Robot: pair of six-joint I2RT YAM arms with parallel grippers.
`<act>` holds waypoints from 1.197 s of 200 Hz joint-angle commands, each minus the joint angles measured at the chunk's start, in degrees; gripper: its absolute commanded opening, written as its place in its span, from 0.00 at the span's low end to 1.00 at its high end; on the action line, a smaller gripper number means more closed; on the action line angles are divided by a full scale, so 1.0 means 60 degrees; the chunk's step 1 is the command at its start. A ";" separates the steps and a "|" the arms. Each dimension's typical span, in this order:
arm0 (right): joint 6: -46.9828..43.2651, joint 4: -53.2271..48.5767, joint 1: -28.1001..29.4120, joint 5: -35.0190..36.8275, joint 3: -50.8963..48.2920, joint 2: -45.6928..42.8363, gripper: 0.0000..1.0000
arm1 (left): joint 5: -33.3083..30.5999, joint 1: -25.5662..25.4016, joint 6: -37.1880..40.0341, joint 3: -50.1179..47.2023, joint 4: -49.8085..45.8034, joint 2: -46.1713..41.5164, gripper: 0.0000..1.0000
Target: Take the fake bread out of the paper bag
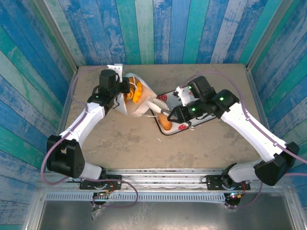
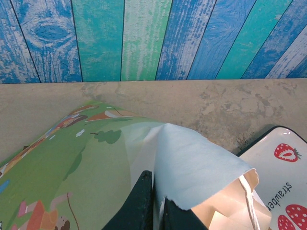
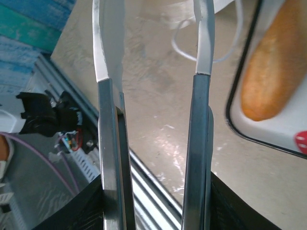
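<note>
The paper bag [image 1: 140, 107] lies tipped on the table with its mouth toward the tray; in the left wrist view its green printed side [image 2: 72, 177] and white rim show. Orange croissants [image 1: 135, 94] sit inside it. My left gripper [image 1: 125, 89] is shut on the bag's torn upper rim [image 2: 192, 163], the paper pinched between its dark fingers [image 2: 143, 201]. A tan loaf [image 1: 166, 123] lies on the strawberry-print tray [image 1: 177, 126]. My right gripper [image 1: 159, 107] hangs open and empty between the bag's mouth and the tray, with the loaf [image 3: 271, 62] to its right and a cord handle [image 3: 184, 45] beyond its tips.
The tray [image 2: 283, 177] lies just right of the bag. Blue-green plank walls [image 1: 158, 28] close in the back and sides. The metal rail [image 1: 158, 175] runs along the near edge, seen below the right fingers [image 3: 108, 143].
</note>
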 commanded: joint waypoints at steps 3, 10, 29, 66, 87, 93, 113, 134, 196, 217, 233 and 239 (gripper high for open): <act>0.0494 0.0806 0.0114 -0.0720 0.0148 0.0617 0.46 | 0.0157 -0.0008 -0.0047 0.0225 0.0377 -0.0387 0.09; 0.0561 0.0955 0.0135 -0.0785 0.0163 0.0805 0.46 | 0.0193 -0.0008 -0.0067 0.0218 0.0406 -0.0384 0.09; 0.0721 0.1242 0.0148 -0.0872 0.0299 0.1315 0.46 | 0.0259 -0.0008 -0.0081 0.0207 0.0421 -0.0367 0.09; 0.0964 0.1356 0.0114 -0.0764 0.1076 0.2498 0.46 | 0.0386 -0.0016 -0.0162 0.0156 0.0563 -0.0314 0.09; 0.1142 0.1294 0.0049 -0.0669 0.1611 0.3154 0.45 | 0.0418 -0.0037 -0.0157 0.0101 0.0649 -0.0299 0.09; 0.1170 0.1249 0.0035 -0.0615 0.1763 0.3335 0.45 | 0.0406 -0.0052 -0.0157 0.0090 0.0651 -0.0282 0.09; 0.1223 0.1129 0.0001 -0.0418 0.2129 0.3840 0.45 | 0.0412 -0.0052 -0.0116 0.0090 0.0657 -0.0253 0.09; 0.1305 0.1076 -0.0051 -0.0152 0.2417 0.4290 0.45 | 0.0443 -0.0067 -0.0065 0.0116 0.0641 -0.0223 0.09; 0.1640 0.1205 -0.0413 0.0119 0.3244 0.5368 0.46 | 0.0656 -0.0081 -0.0055 0.0094 0.0701 -0.0221 0.09; 0.1760 0.1351 -0.0469 0.0149 0.3463 0.5670 0.48 | 0.0751 -0.0094 -0.0075 0.0090 0.0759 -0.0230 0.09; 0.1807 0.1417 -0.0495 0.0128 0.3680 0.5912 0.48 | 0.0775 -0.0096 -0.0104 0.0097 0.0774 -0.0193 0.09; 0.1837 0.1465 -0.0493 0.0095 0.3754 0.5998 0.48 | 0.0790 -0.0096 -0.0110 0.0108 0.0780 -0.0178 0.09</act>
